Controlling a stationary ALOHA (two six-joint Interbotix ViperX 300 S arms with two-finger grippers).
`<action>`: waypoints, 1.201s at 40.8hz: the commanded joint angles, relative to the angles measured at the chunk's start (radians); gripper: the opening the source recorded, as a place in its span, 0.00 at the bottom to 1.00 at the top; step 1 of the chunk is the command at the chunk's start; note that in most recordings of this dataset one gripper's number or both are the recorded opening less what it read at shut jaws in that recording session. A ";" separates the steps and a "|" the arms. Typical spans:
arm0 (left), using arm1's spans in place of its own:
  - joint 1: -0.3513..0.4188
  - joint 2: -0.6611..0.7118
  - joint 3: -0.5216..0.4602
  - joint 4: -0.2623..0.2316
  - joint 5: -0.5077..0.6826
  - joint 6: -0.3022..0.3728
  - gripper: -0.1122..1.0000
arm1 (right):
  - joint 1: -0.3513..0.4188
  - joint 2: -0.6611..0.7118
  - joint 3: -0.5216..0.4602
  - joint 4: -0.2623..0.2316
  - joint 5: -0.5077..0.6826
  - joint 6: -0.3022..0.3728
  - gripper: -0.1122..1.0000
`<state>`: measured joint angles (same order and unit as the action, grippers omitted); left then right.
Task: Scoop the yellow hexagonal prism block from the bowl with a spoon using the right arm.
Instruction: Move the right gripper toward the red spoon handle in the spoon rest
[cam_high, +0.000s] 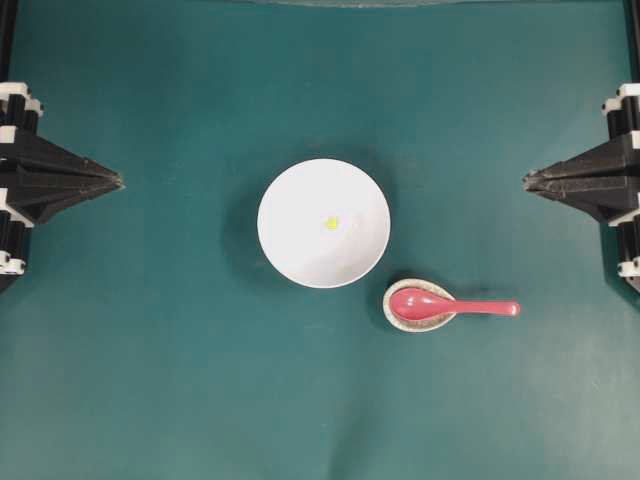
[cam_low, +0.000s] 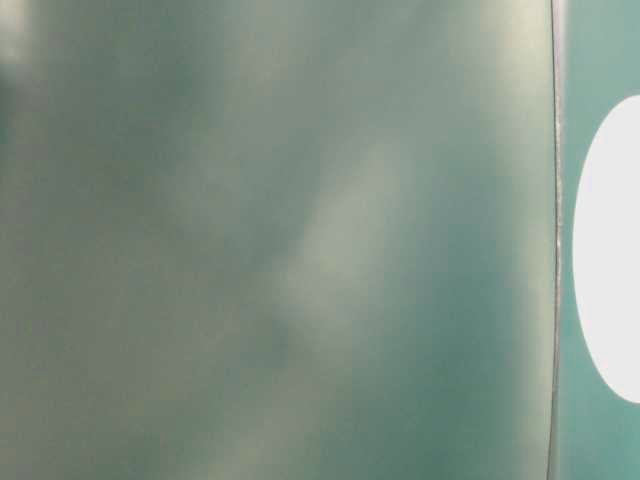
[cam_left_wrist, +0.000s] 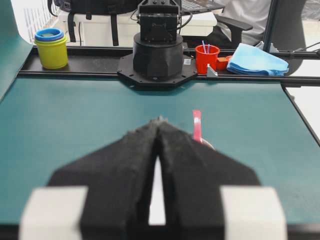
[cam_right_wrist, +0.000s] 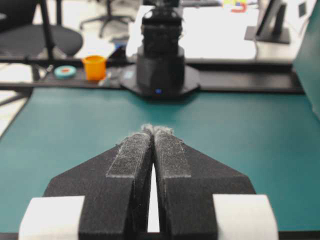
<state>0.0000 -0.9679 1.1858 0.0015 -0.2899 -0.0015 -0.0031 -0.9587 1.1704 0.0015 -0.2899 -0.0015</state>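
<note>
The white bowl stands mid-table with the tiny yellow hexagonal prism block lying inside it. Just to its lower right, the pink-red spoon rests with its scoop in a small speckled dish, handle pointing right. My right gripper is shut and empty at the right edge, well apart from the spoon. At the left edge my left gripper is shut with nothing held. The left wrist view shows the spoon handle past the shut left gripper. Both pads meet on my right gripper in its wrist view.
The table is a teal mat. The opposite arm's base stands at the far edge, with a red cup, blue cloth and stacked cups behind. An edge of the bowl shows in the blurred table-level view.
</note>
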 joint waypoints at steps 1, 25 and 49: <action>-0.002 0.008 -0.034 0.008 -0.008 0.002 0.10 | 0.009 -0.002 -0.015 0.002 -0.008 0.006 0.10; -0.002 0.017 -0.035 0.009 0.008 0.006 0.12 | 0.009 0.018 -0.011 0.034 0.003 0.009 0.33; -0.002 0.017 -0.034 0.009 0.008 0.005 0.12 | 0.014 0.049 0.040 0.057 -0.046 0.011 0.60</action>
<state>0.0000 -0.9587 1.1781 0.0092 -0.2761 0.0031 0.0046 -0.9250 1.2088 0.0430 -0.3083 0.0077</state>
